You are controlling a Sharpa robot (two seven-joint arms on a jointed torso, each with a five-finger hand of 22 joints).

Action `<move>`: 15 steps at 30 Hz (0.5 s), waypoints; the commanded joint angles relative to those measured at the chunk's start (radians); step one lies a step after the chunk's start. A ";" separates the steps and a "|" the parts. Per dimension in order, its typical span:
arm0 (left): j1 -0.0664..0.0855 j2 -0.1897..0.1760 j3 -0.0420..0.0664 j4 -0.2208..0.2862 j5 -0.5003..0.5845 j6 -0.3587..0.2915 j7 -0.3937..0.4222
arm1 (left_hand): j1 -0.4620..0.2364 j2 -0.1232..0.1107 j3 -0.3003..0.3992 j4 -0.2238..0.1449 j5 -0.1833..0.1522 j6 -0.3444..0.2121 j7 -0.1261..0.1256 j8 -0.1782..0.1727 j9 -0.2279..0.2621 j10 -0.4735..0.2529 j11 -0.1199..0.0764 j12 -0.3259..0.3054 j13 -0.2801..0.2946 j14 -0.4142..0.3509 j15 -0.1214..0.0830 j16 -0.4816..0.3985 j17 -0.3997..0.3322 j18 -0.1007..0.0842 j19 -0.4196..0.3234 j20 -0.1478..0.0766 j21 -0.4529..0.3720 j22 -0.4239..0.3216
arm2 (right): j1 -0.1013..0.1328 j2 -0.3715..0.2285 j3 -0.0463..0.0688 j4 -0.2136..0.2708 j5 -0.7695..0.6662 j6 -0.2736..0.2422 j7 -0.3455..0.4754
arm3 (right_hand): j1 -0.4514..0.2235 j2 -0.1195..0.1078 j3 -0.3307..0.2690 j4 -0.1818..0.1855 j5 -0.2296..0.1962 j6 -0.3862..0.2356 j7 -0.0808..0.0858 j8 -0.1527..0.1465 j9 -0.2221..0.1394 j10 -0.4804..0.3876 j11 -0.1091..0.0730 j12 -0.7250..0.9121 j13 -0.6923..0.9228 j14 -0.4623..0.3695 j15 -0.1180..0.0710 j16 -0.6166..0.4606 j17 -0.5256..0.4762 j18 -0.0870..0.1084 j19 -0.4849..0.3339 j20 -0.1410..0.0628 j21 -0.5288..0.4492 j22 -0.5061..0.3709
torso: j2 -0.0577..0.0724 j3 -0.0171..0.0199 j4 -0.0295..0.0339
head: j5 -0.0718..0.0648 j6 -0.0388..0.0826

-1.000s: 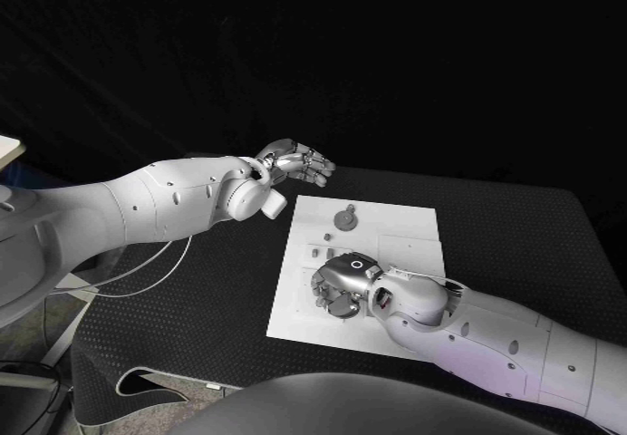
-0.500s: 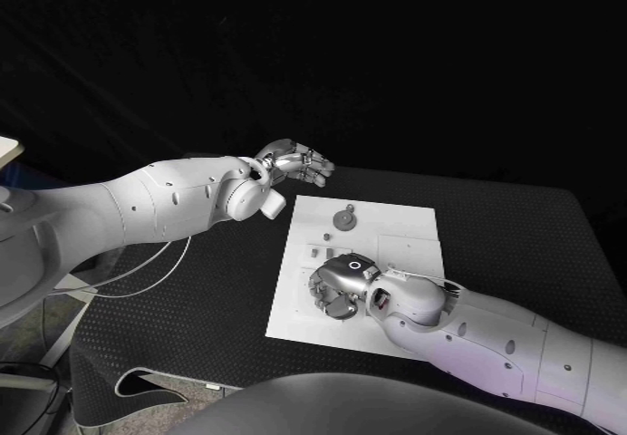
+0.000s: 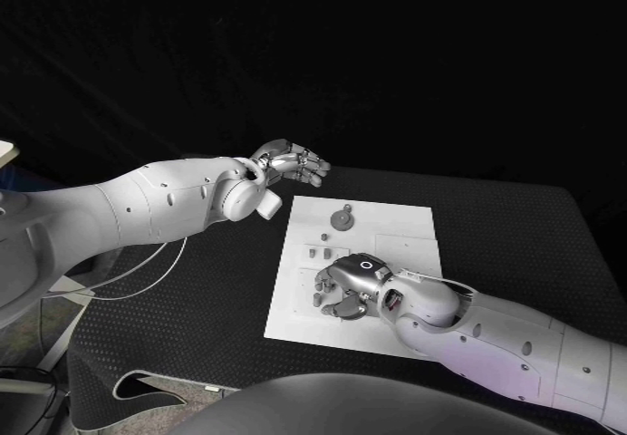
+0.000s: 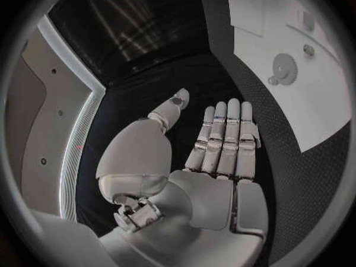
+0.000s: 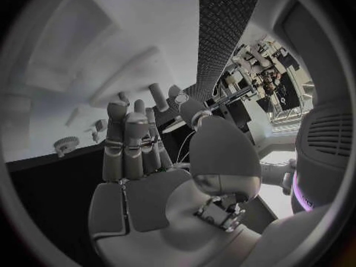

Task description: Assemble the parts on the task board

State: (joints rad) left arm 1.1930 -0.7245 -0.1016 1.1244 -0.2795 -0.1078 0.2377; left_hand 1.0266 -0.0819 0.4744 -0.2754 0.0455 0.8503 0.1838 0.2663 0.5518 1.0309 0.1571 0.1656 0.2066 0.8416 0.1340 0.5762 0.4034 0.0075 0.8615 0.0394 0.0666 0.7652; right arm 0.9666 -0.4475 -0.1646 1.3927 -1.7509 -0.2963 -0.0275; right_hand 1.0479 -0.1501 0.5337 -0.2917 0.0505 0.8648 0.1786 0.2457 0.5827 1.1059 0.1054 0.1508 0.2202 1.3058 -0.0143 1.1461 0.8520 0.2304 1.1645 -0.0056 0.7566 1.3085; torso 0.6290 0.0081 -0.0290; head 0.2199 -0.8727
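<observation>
The white task board [image 3: 392,227] lies in the middle of the black table. A round grey gear-like part [image 3: 342,218] sits near its far edge, and small parts [image 3: 322,239] stand a little nearer. My right hand [image 3: 345,288] hovers low over the board's near half, fingers bent down toward the surface. In the right wrist view a small grey peg stands between the fingertips and the thumb, and the gear [image 5: 67,143] lies beyond. My left hand [image 3: 295,162] is held flat and empty above the table beyond the board's far left corner. The left wrist view shows its straight fingers [image 4: 226,133] and the gear [image 4: 284,68].
Black matting [image 3: 523,236] surrounds the board on every side. A white cable [image 3: 144,276] loops under my left arm at the table's left edge. The right forearm [image 3: 496,340] covers the board's near right corner.
My right hand has turned slightly at the wrist and stayed about as high over the board's near half. The left hand has barely moved.
</observation>
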 commanded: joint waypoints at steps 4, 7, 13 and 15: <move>0.001 -0.001 0.001 0.001 0.006 0.013 0.004 | -0.007 0.001 -0.006 -0.002 0.004 0.001 -0.001 0.004 -0.001 0.006 0.000 -0.006 -0.001 -0.003 0.006 -0.007 0.002 0.020 0.002 0.002 0.001 -0.002 | 0.019 -0.051 0.039 0.061 0.058 -0.089 0.032 | 0.002 -0.007 -0.016 0.003 0.000 -0.006 0.002 -0.003 0.001 0.004 -0.003 -0.001 0.003 0.001 0.003 0.013 0.000 0.031 0.012 -0.007 0.003 0.016 | 0.000 0.0014 -0.0023 | -0.010 0.000; 0.001 -0.001 0.001 -0.002 0.006 0.012 0.004 | -0.007 0.001 -0.006 -0.002 0.004 0.001 -0.001 0.004 -0.001 0.005 0.000 -0.006 -0.002 -0.003 0.006 -0.007 0.002 0.020 0.002 0.002 0.001 -0.002 | 0.034 -0.085 0.069 0.096 0.103 -0.098 0.039 | -0.044 -0.007 -0.042 0.019 -0.001 -0.007 0.002 -0.003 0.000 0.015 -0.006 0.006 0.007 0.001 0.000 0.018 -0.001 0.031 0.014 -0.004 0.004 0.016 | -0.001 0.0011 -0.0037 | -0.015 0.000; 0.000 0.004 0.000 -0.019 0.006 0.015 0.007 | -0.008 0.001 -0.006 -0.001 0.004 0.001 -0.001 0.004 -0.002 0.005 0.000 -0.006 -0.002 -0.003 0.006 -0.008 0.003 0.020 0.002 0.002 0.001 -0.002 | 0.108 -0.172 0.121 0.129 0.299 -0.026 0.002 | -0.127 0.034 -0.080 0.051 0.000 0.007 -0.003 0.005 0.003 0.061 -0.024 0.036 0.029 -0.005 -0.018 0.022 -0.009 0.031 0.010 -0.007 -0.003 0.013 | -0.004 0.0054 -0.0072 | -0.032 0.000; 0.000 0.005 0.000 -0.022 0.006 0.017 0.007 | -0.008 0.001 -0.006 -0.001 0.004 0.001 -0.001 0.004 -0.002 0.005 0.000 -0.006 -0.002 -0.003 0.006 -0.008 0.004 0.020 0.002 0.002 0.001 -0.002 | 0.151 -0.198 0.121 0.110 0.414 0.022 -0.024 | -0.210 0.059 -0.095 0.114 0.001 0.021 -0.010 0.012 0.006 0.077 -0.032 0.049 0.041 -0.025 -0.025 0.004 -0.021 0.031 -0.011 0.001 -0.020 0.007 | -0.006 0.0062 -0.0098 | -0.034 0.000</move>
State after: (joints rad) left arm 1.1922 -0.7224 -0.1023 1.1027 -0.2794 -0.1069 0.2359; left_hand 1.0266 -0.0819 0.4744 -0.2755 0.0455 0.8503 0.1838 0.2663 0.5519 1.0309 0.1571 0.1656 0.2058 0.8416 0.1340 0.5723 0.4055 0.0075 0.8615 0.0393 0.0666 0.7643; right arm 1.1059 -0.6356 -0.0450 1.5138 -1.5444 -0.3470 -0.0134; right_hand 0.8520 -0.0958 0.4421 -0.1891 0.0505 0.8784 0.1672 0.2557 0.5873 1.1764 0.0749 0.1978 0.2591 1.2929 -0.0364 1.1545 0.8332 0.2204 1.1672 -0.0081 0.7410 1.3085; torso 0.6258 0.0125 -0.0349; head 0.1895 -0.8727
